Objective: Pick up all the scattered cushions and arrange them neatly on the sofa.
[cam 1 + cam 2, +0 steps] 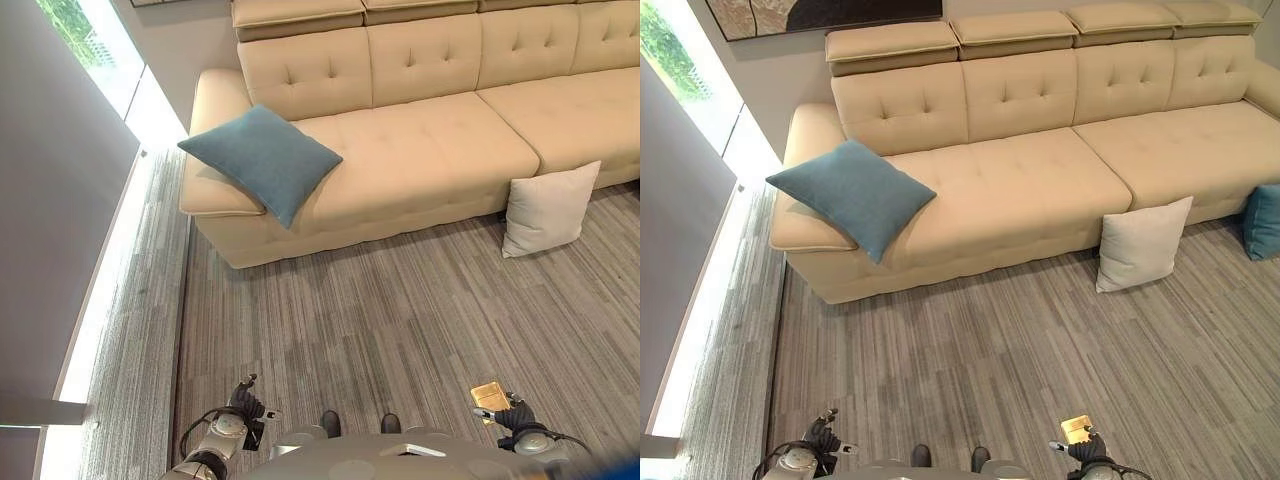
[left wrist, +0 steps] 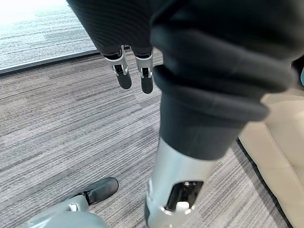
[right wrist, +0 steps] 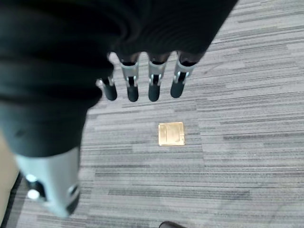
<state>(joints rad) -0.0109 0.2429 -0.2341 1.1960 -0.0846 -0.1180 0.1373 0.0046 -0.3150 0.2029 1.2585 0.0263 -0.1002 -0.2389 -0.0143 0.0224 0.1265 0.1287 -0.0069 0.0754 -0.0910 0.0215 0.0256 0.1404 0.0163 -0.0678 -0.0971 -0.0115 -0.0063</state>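
A square blue fabric cushion is propped on the left armrest of the long beige tufted sofa. A pale grey square cushion is leaned against the sofa's front, on the grey striped carpet. A second blue cushion is seen farther right.

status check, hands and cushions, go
Left hand and right hand open, empty. Teal cushion on sofa; white cushion, second teal one on floor. Path clear.

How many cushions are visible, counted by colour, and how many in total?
Blue cushions: 2, one on the sofa's arm and one on the floor at the view's edge
White cushions: 1, leaning against the sofa front
Total: 3
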